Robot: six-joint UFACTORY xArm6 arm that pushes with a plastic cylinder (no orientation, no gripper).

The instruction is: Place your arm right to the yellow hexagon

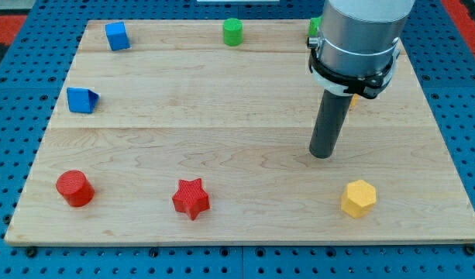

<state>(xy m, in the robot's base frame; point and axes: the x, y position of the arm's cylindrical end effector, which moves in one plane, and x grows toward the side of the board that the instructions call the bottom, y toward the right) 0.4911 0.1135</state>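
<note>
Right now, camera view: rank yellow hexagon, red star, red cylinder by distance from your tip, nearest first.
From my tip:
1. yellow hexagon, just below and to the view's right of it.
2. red star, bottom centre-left.
3. red cylinder, bottom left corner of the board.

A lab test rig: a pale wooden bench lies on a blue perforated mounting plate, holding small coloured blocks.
</note>
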